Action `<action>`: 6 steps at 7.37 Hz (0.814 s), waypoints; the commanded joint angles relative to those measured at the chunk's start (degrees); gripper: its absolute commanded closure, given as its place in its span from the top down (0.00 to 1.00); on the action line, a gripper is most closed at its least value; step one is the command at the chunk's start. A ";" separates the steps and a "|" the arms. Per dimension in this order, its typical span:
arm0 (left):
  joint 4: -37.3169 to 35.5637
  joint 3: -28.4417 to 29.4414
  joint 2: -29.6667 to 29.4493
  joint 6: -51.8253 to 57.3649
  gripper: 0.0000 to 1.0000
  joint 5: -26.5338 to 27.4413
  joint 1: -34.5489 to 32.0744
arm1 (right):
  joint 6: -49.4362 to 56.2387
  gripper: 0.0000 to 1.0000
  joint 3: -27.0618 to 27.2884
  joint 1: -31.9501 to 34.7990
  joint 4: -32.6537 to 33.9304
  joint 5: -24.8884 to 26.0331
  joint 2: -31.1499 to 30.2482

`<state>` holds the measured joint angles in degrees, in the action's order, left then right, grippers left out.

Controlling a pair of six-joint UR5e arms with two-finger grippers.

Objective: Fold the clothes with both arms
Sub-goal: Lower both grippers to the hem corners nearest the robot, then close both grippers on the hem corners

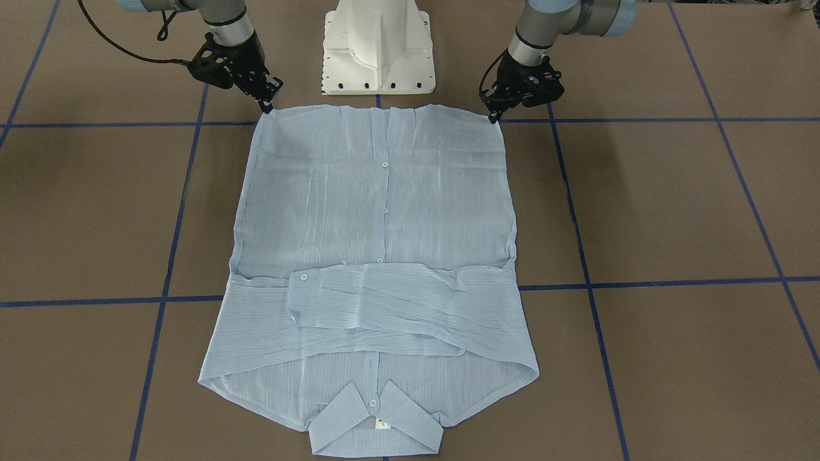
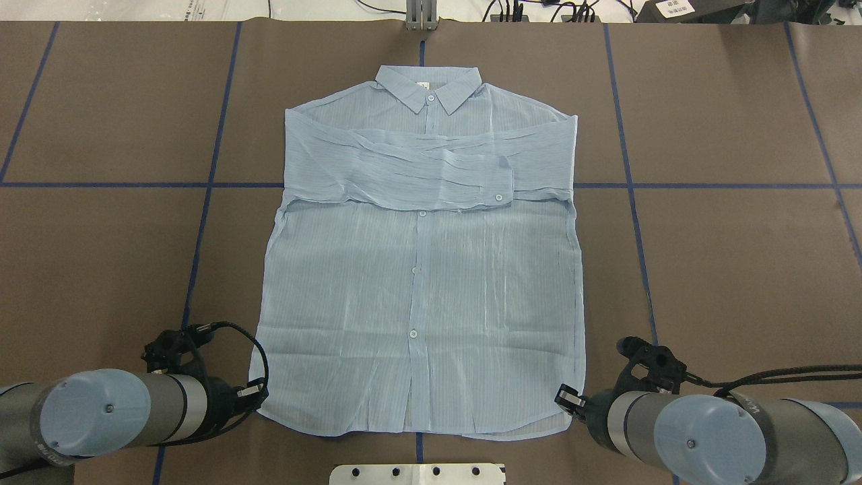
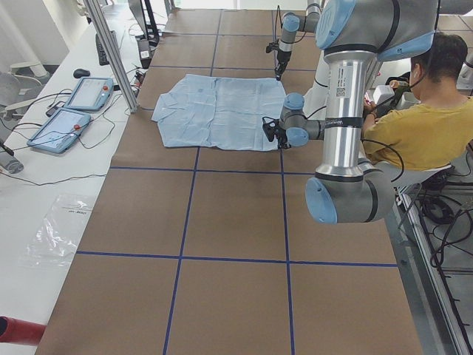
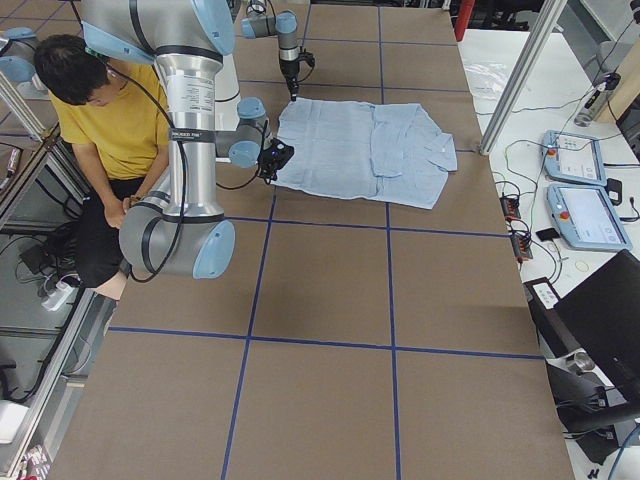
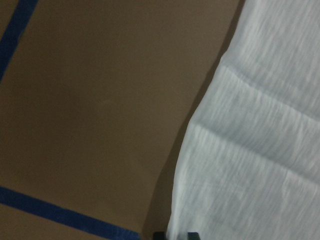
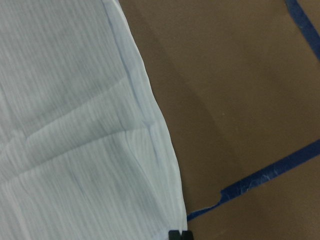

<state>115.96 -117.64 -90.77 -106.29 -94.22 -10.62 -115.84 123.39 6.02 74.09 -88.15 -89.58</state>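
Shirt (image 2: 424, 269) flat on the table (image 2: 741, 269), a gripper at each hem corner.
On the left, the left gripper (image 2: 260, 390) sits low at the near hem corner, its jaws closed on the fabric. Between the arms the light-blue shirt lies spread front-up and buttoned, its sleeves (image 2: 431, 168) folded across the chest and its collar (image 2: 429, 87) at the end farthest from the robot. On the right, the right gripper (image 2: 563, 397) pinches the other hem corner, jaws closed on the cloth.
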 commanded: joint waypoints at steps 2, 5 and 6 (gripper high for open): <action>-0.12 -7.66 2.18 -0.49 0.00 -0.78 -0.02 | 0.00 0.00 2.81 0.57 0.09 0.00 -1.90; -5.54 -17.93 1.48 -1.73 0.00 -5.34 -1.41 | 0.00 0.00 15.63 2.13 1.22 -0.35 -8.95; -7.05 -17.72 0.52 -0.86 0.00 -7.97 -7.69 | 0.44 0.00 15.83 7.29 1.23 -0.79 -7.12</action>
<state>111.41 -133.44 -89.31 -107.74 -99.38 -13.22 -115.74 137.34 8.88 74.99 -88.56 -97.49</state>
